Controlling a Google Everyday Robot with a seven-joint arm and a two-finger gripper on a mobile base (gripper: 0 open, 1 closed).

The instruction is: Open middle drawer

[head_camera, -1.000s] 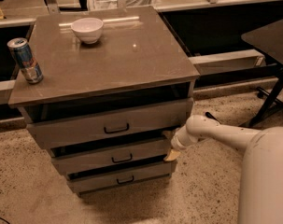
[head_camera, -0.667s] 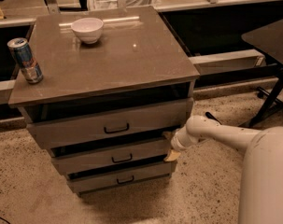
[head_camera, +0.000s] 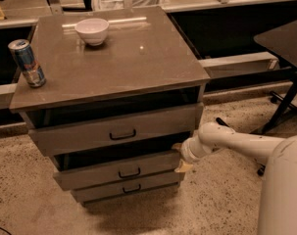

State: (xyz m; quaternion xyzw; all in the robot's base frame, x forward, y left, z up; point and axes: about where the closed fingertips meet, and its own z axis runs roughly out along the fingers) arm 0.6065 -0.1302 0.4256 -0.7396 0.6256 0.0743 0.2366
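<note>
at the middle drawer's [head_camera: 89, 174] right end, the gripper [head_camera: 180, 157] sits, jaws spread across the front edge; drawer partly out, next needs a straight outward pull.

We see a plain grey front on the middle drawer [head_camera: 96, 174], with a small black handle [head_camera: 130, 173]. The gripper [head_camera: 180, 156], at that drawer's right end, shows pale tan against its white arm [head_camera: 236, 143]. On the glossy grey-brown cabinet top [head_camera: 138, 62] we note a white bowl [head_camera: 91, 31] and a blue and silver can [head_camera: 27, 62] with red marks. The floor [head_camera: 25, 199] is beige, speckled dark.
</note>
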